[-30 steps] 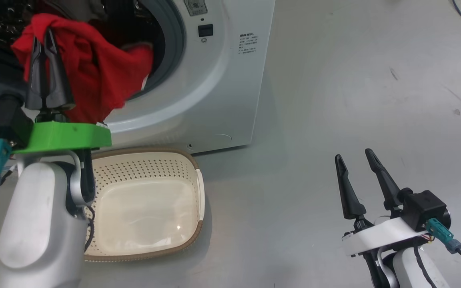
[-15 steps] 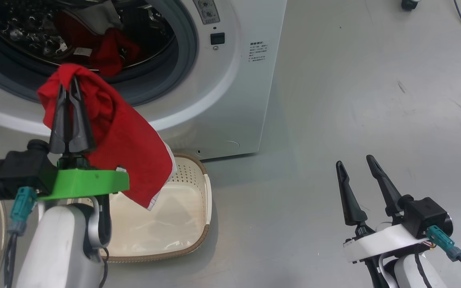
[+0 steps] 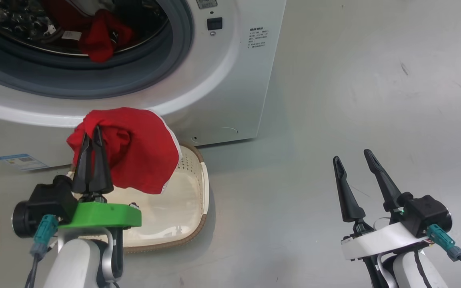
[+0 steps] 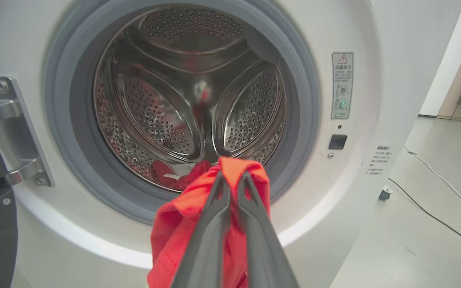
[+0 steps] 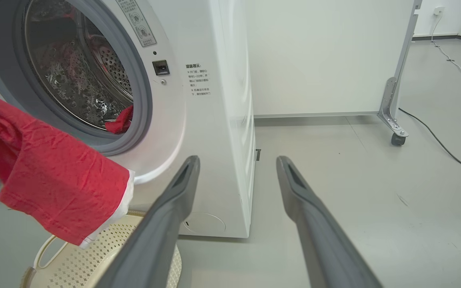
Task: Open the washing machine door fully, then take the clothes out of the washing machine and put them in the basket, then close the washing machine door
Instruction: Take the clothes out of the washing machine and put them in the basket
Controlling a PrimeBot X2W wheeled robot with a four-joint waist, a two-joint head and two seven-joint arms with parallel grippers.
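Red clothes (image 3: 138,150) now lower, above basket (image 3: 203,191)

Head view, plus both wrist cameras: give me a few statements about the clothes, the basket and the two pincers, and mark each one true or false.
1. The left pincer is shut on a red garment. True.
2. The right pincer grips a piece of clothing. False: it is open and empty, over bare floor.
3. The held garment lies flat on the floor of the basket. False: it hangs from the left pincer above the basket, and the basket floor in view is bare.
4. More red clothing lies inside the drum. True.
5. The washing machine is closed up. False: its drum is open to view.
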